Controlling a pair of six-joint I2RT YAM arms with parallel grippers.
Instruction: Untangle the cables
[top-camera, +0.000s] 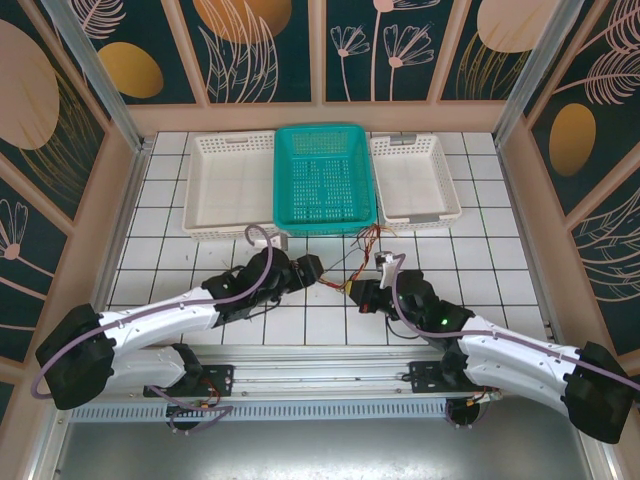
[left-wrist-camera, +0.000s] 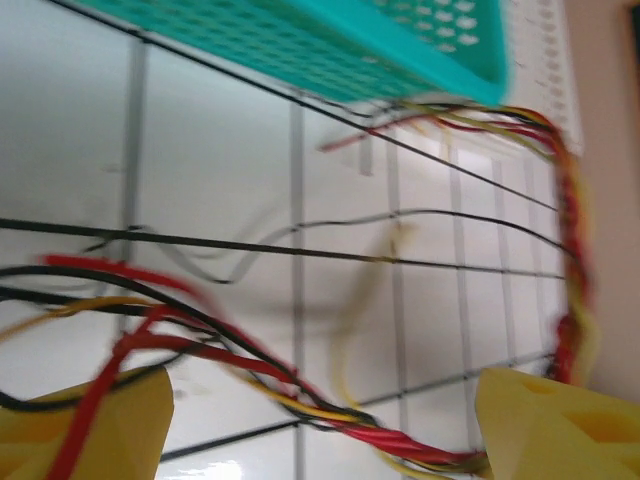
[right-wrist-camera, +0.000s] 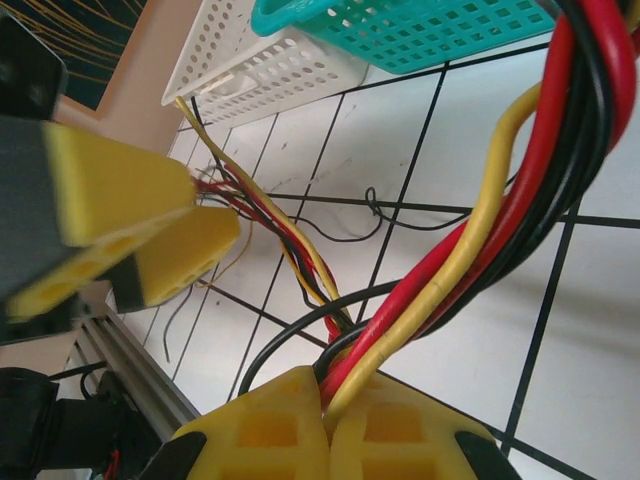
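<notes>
Far L: bare tiled surface (top-camera: 160, 250) beside L arm, side wall (top-camera: 120, 230) beyond. Decent room for a pull that way. Back L: white basket (top-camera: 232, 225).

L claw (top-camera: 312, 268): spread wide in its wrist view (left-wrist-camera: 320, 430), gripping nothing. One red strand draped over one pad (left-wrist-camera: 90, 430). Rest of cables (left-wrist-camera: 400, 445) loose betw. the pads, red/yellow/black, partly twisted.

Centre: cables (top-camera: 368, 240) held up above the tiles betw. the two claws, trailing back to front of teal basket (top-camera: 283, 180). Touching its base or just beside it, can't tell.

Step in hand, prob.: fresh grip w/ L claw. To do it well:
- pick one strand clear of the twist, not the whole bundle
- close near the crossing
- draw L & low over the surface, slowly, w/ R claw as anchor
- stop if the bundle tightens instead of parting

R claw (top-camera: 362, 296): clenched on cables (right-wrist-camera: 325, 420), pads pressed together, red, yellow & black strands (right-wrist-camera: 480, 270) pinched betw. them & fanning out twd. L claw.

Back R: second white basket (top-camera: 415, 218). Open tiles R of R arm, so room there too.

Tight spots: claws near each other, so little slack betw. them. Basket fronts close behind, w/ snag risk for loops. Metal rail (top-camera: 320, 365) along near edge; keep strands off it.
</notes>
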